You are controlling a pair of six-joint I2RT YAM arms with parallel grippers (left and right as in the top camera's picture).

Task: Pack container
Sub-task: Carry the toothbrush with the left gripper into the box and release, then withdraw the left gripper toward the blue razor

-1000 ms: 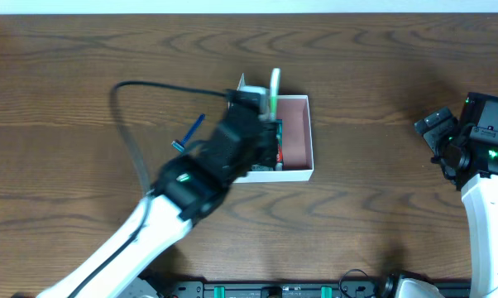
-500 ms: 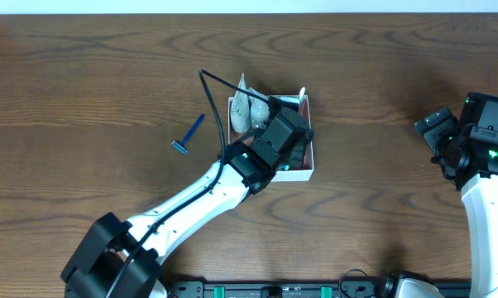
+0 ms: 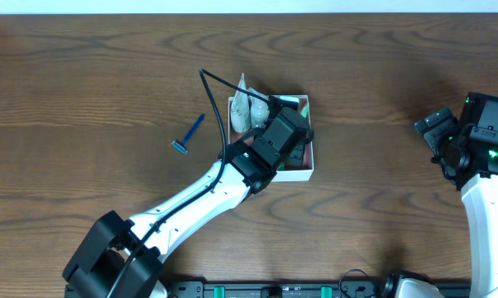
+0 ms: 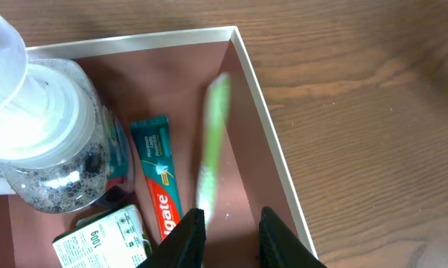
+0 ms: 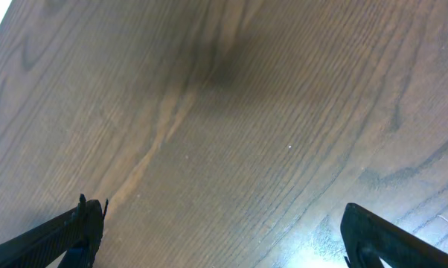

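Green toothbrush lies in the container at mid-bench beside the toothpaste; my left gripper hangs over it, fingers slightly apart and empty. Only the blue razor waits outside on the bench, I think. My right gripper is wide apart, idle.

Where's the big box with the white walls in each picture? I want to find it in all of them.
Overhead: the container is near the picture's middle.
Left wrist: the container fills the left side, and its white wall slants down the middle.
Right wrist: not in it; only the table shows.
Shared landmark: the white-capped bottle inside the container, seen from overhead and the left wrist.
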